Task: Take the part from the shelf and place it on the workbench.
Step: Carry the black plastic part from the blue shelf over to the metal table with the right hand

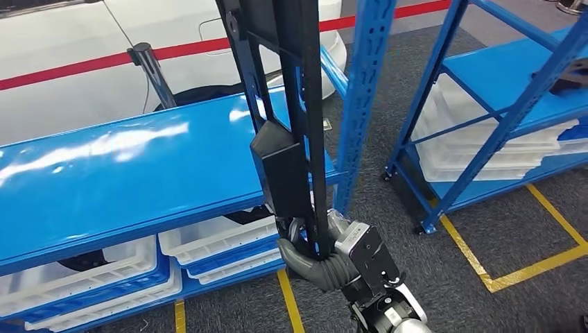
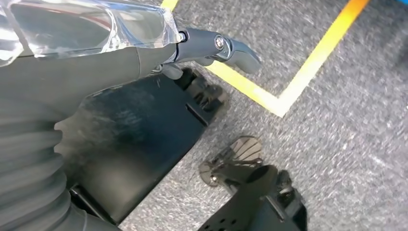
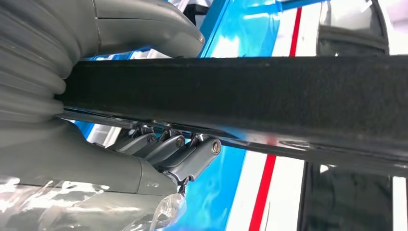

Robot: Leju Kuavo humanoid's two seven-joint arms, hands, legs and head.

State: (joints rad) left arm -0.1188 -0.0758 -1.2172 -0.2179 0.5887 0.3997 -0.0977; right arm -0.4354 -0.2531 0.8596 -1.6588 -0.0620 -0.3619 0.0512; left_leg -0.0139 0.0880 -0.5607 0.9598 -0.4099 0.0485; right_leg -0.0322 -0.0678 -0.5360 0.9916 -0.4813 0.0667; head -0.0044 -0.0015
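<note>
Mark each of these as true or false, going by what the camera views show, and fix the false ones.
1. The right hand grips a long black part. True.
2. The part lies flat on the blue shelf. False: it stands nearly upright in the hand, in front of the shelf.
3. White trays sit under the shelf's top board. True.
4. The floor lines are green. False: they are yellow.
5. The left hand holds the part too. False: it holds nothing and hangs over the carpet.
</note>
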